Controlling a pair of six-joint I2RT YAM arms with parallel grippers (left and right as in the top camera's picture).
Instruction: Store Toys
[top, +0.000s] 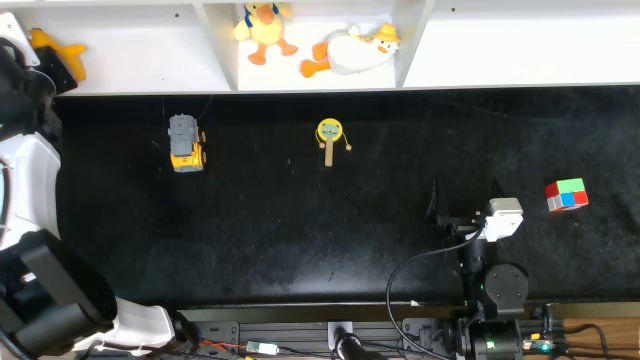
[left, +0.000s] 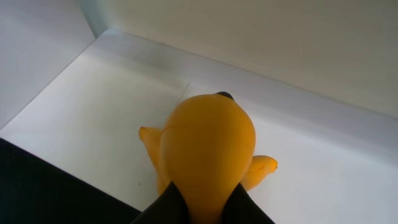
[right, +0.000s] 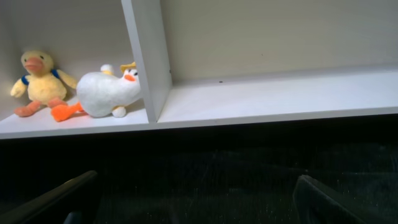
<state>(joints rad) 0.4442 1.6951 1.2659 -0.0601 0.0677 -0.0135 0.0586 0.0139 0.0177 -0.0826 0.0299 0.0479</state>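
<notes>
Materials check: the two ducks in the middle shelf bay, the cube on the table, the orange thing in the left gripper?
Yellow duck and white duck: plush fabric, with a fuzzy matte surface and soft rounded shapes. Cube: likely hard plastic, with flat, sharp-edged colour panels. Orange toy in the left gripper: smooth skin, faint sheen, no fuzz; probably rubber or vinyl, not certain.

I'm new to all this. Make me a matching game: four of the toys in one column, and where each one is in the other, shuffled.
Toys
1. orange toy
2. white goose
3. toy truck
4. colour cube

Places
A. right end of the black table
B. middle compartment of the shelf, beside the yellow duck
C. left compartment, held by the left gripper
D. left part of the table

Pairs: 1-C, 2-B, 3-D, 4-A.
</notes>
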